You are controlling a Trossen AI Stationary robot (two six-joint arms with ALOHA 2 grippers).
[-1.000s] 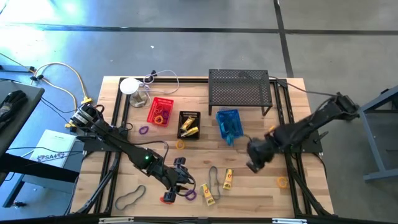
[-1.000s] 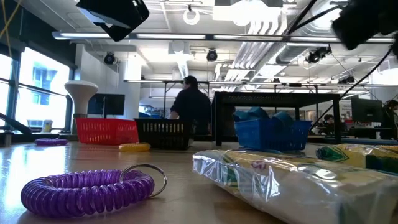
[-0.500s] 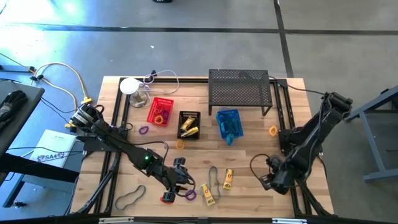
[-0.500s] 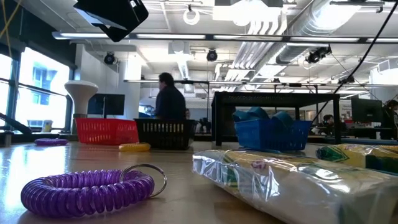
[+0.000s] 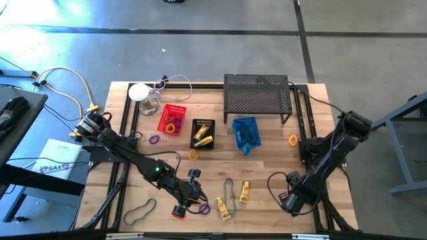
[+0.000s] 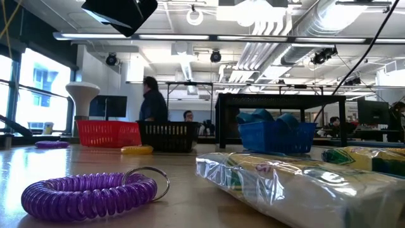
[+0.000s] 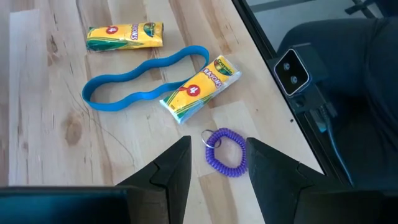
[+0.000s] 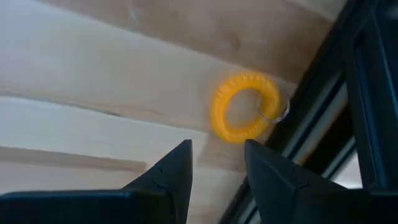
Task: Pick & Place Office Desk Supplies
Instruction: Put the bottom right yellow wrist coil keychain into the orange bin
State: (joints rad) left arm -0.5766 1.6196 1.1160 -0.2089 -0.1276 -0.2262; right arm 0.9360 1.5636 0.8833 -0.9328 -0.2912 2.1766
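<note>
My left gripper (image 7: 217, 163) is open and hovers above a purple coil ring (image 7: 226, 152) (image 5: 203, 209) near the table's near edge; the ring lies flat just ahead of the fingertips. Two yellow crayon packs (image 7: 200, 87) (image 7: 124, 36) and a band loop (image 7: 146, 78) lie beyond it. My right gripper (image 8: 216, 163) (image 5: 290, 200) is open over a yellow coil ring (image 8: 244, 116) that lies flat beside the table's right frame rail. In the low view the purple ring (image 6: 88, 193) and a crayon pack (image 6: 297, 183) fill the foreground.
Red basket (image 5: 172, 119), black basket (image 5: 203, 133) and blue basket (image 5: 245, 133) stand mid-table before the black mesh shelf (image 5: 257, 95). Loose purple ring (image 5: 154, 140), orange rings (image 5: 193, 155) (image 5: 292, 140) and a dark band loop (image 5: 140, 211) lie about. A person walks in the room behind.
My right arm has swung from the table's middle right toward the near right corner and come down over the yellow ring. The left gripper has stayed over the purple ring. The person in the background has walked toward the left.
</note>
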